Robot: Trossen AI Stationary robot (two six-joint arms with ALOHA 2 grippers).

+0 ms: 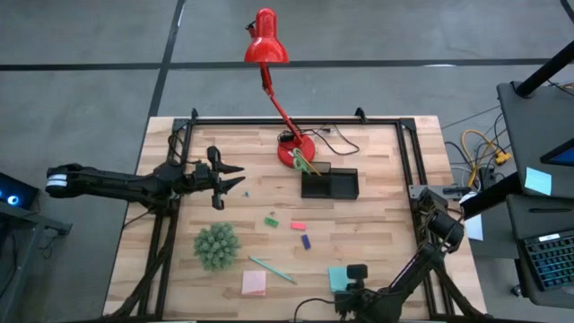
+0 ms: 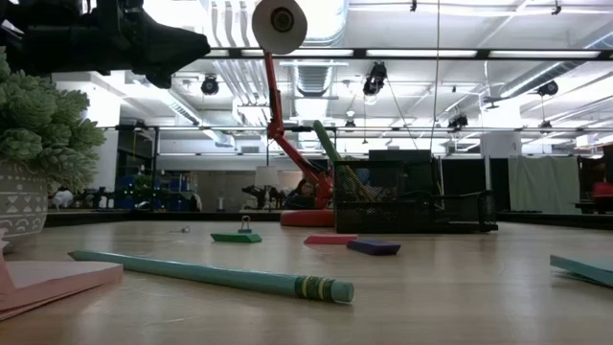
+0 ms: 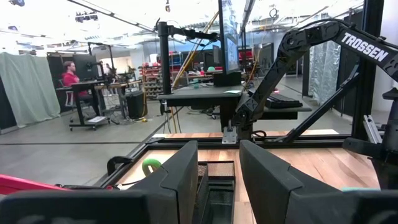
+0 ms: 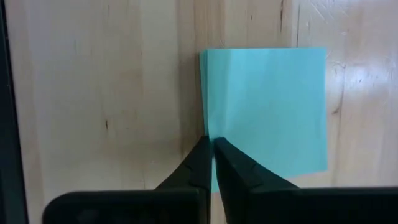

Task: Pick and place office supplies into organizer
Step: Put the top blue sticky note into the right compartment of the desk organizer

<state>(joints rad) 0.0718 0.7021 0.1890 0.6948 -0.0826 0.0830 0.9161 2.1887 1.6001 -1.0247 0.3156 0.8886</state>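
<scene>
A light-blue sticky-note pad lies flat near the table's front edge. My right gripper stands over it, pointing steeply down, shut at one edge of it. A pink pad and a teal pen lie to its left. Green, red-pink and purple pieces lie mid-table. The black organizer stands farther back, with green-handled scissors sticking up from its left end. My left gripper hovers open at the left, level, above the table. My right gripper pinches the light-blue pad's edge near a corner between its two fingertips, coming from above and slanting down. The strip of paper beside the fingers bends up slightly. The rest of the pad lies flat on the wood. How many sheets are caught cannot be told.
A potted green plant sits front left beside the pen. A red desk lamp stands on its round base just left of the organizer. Black frame rails run along the table's sides.
</scene>
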